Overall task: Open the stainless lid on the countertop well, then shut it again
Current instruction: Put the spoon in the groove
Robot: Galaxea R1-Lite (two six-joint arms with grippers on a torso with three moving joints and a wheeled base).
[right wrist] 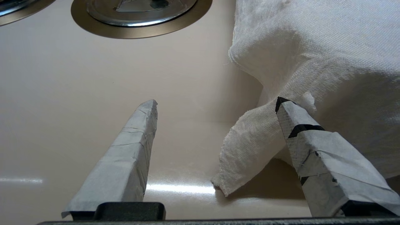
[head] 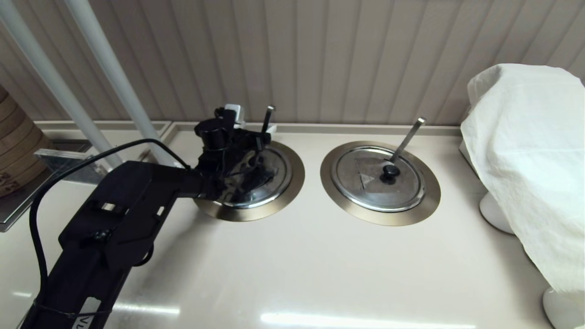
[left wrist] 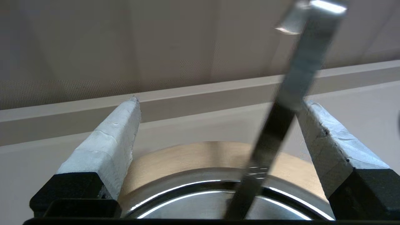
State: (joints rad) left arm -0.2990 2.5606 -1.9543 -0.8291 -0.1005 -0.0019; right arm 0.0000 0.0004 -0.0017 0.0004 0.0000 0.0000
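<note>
The stainless lid (head: 274, 171) lies flat in the left countertop well, inside its bronze ring (head: 298, 176). My left gripper (head: 252, 123) hovers low over this lid and is open, facing the back wall. It hides the lid's knob. In the left wrist view the lid's shiny rim (left wrist: 193, 206) and the ring (left wrist: 193, 156) lie below the open left gripper (left wrist: 221, 101). The steel ladle handle (left wrist: 281, 115) rises from the lid between the fingers, close to one taped finger (left wrist: 325, 140). My right gripper (right wrist: 215, 106) is open above the counter and does not show in the head view.
The twin lid (head: 365, 183) with a dark patch, black knob and its own ladle handle (head: 406, 137) sits in the right ring (head: 429, 201). A white cloth (head: 525, 160) covers objects at the right; its corner (right wrist: 250, 147) hangs beside my right gripper. Bamboo steamers (head: 13, 137) stand far left.
</note>
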